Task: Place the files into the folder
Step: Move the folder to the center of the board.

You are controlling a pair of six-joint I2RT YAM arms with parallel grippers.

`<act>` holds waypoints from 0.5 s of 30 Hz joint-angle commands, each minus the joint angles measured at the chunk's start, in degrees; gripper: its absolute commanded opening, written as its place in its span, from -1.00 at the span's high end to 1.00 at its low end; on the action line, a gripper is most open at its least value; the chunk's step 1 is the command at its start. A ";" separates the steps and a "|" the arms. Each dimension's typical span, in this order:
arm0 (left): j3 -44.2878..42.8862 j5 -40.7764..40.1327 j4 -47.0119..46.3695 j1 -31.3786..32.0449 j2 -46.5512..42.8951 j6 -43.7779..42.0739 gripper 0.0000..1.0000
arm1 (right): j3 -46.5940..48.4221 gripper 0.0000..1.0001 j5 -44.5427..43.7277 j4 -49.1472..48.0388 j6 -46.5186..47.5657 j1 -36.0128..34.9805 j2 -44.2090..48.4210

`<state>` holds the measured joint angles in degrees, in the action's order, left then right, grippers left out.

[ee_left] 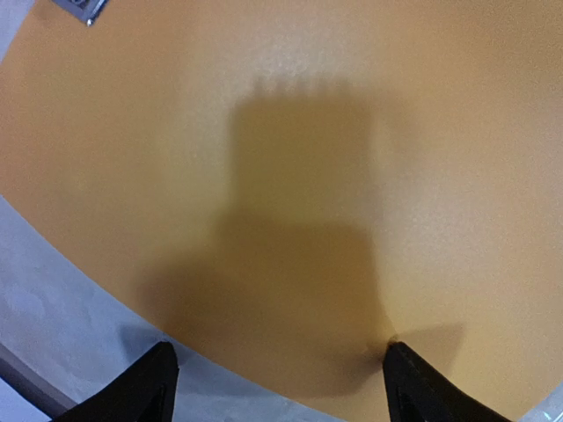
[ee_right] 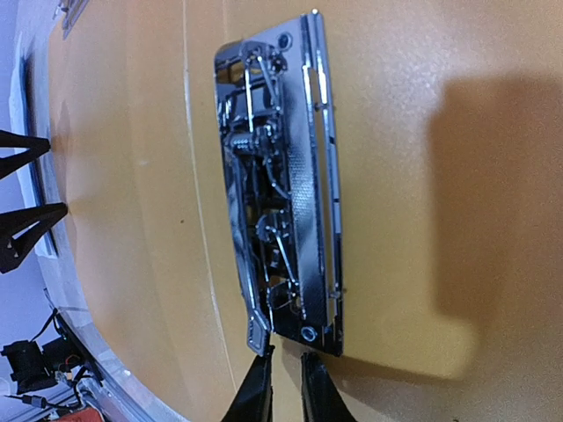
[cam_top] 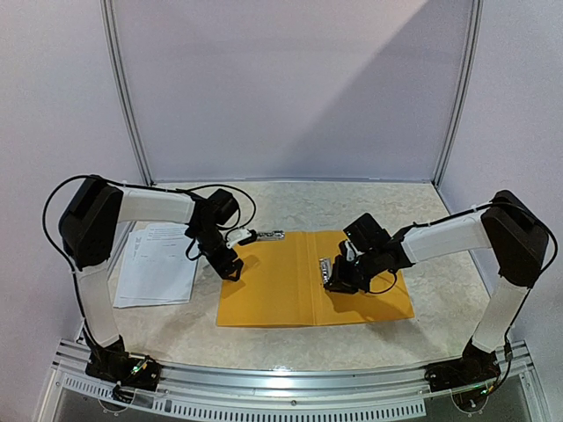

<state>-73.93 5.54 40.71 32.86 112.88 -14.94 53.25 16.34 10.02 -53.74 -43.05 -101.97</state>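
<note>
At the far left of the pale speckled worktop (cam_top: pixel 290 198), the files, a few white printed paper sheets (cam_top: pixel 158 264), lay flat beside the left arm's base link and clear of everything else. They looked untouched, apparently parked there until the folder was ready to take them.

Just right of them, the left pincer (cam_top: pixel 231 268) stood wide and empty over the left edge of the flat orange-yellow plastic folder (cam_top: pixel 281 290). In the left wrist view its two black fingertips (ee_left: pixel 145 387) straddled that edge, one over the grey worktop and one at the orange sheet. This placing seemed meant to press or steady the opened cover so that it would not shift or spring shut.

The folder lay spread open near the middle of the worktop, inner face up. Its silver metal clip mechanism (ee_right: pixel 281 189) sat along the spine fold.

Further right, the right pincer (cam_top: pixel 339 280) was narrowed almost to a close, its tips at the near end of the clip. Whether they pinched the lever or merely touched it could not be told. Probably it was there to work the clip open so the sheets could slide beneath it.
</note>
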 commanded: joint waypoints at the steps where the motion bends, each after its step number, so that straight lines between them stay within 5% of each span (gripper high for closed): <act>1: 0.68 -0.99 -0.07 0.62 1.95 0.39 -0.65 | -2.53 0.75 0.05 -2.68 -2.10 0.35 3.08; 15: -0.42 -2.55 1.56 0.80 4.27 1.25 -0.63 | -3.18 0.73 1.20 -6.82 -3.83 0.33 6.11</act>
<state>-75.07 3.42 40.95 33.28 113.89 -14.33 49.30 18.35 3.40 -56.88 -42.96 -96.03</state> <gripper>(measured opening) 0.815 0.130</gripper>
